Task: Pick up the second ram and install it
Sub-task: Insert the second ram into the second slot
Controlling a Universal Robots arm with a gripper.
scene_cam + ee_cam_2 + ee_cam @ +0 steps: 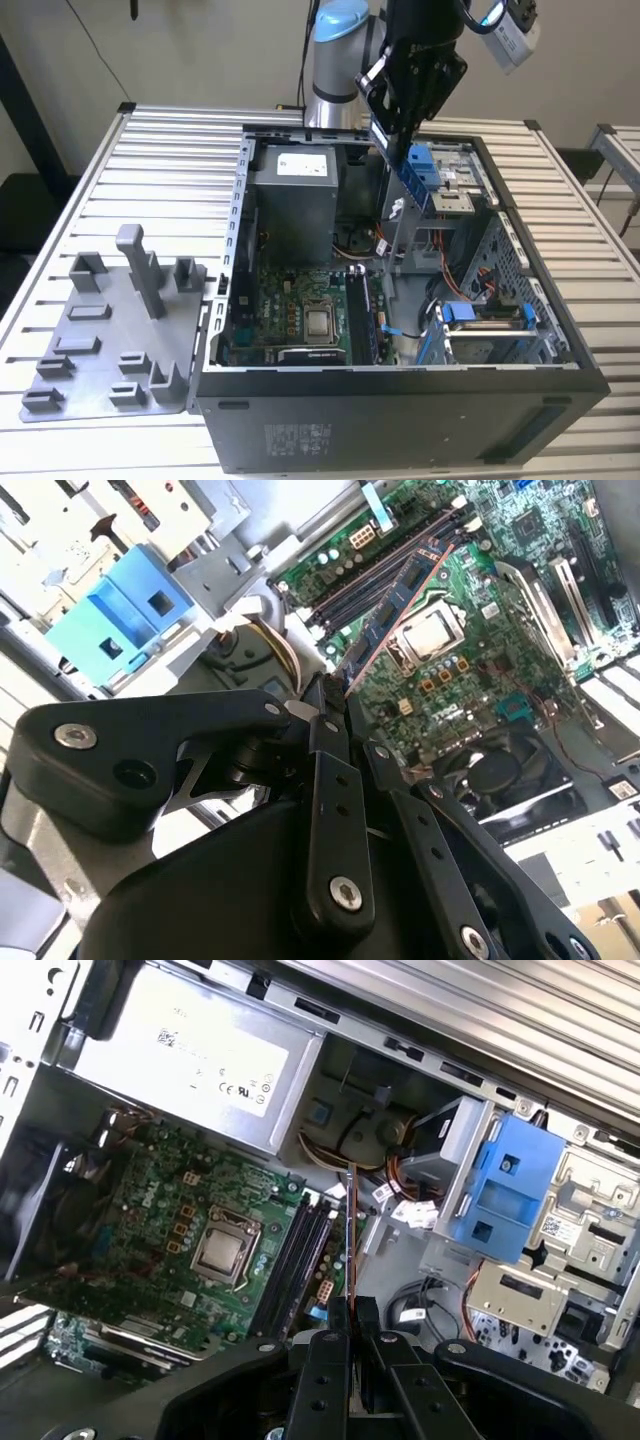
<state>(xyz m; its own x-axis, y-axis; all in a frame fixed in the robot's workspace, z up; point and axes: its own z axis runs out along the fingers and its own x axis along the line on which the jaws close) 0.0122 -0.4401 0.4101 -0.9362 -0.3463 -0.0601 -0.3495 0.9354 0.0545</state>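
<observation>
Gripper: the black two-fingered gripper [349,1322] is clamped narrow on one end of the second ram, a long, thin, flat dark memory stick [349,1235]; in both wrist views the stick runs out from between the fingertips [322,702].
Second ram: held in the air above the open black computer case [400,410], edge-on in the first wrist view, its flat face and chips showing in the second wrist view [405,595].
Step in hand: by my reading, the carry-and-line-up part of the install; the stick is lifted but not yet seated.
Slots: the dark parallel memory slots [300,1250] lie on the green motherboard [170,1220] beside the square silver processor socket [222,1252]; the stick is held high near the blue drive bracket, well away from them and at an angle to them.
What the move calls for: probably a move over to the slots, then a straight descent with the stick's long edge matched to an open slot; I cannot tell which slots are filled.
Edges: the grey metal power supply box [190,1055] and the blue plastic drive bracket [505,1195] flank the slot area, with loose cables [405,1210] near.
Open room: clear air above the board; less toward the bracket side.
</observation>
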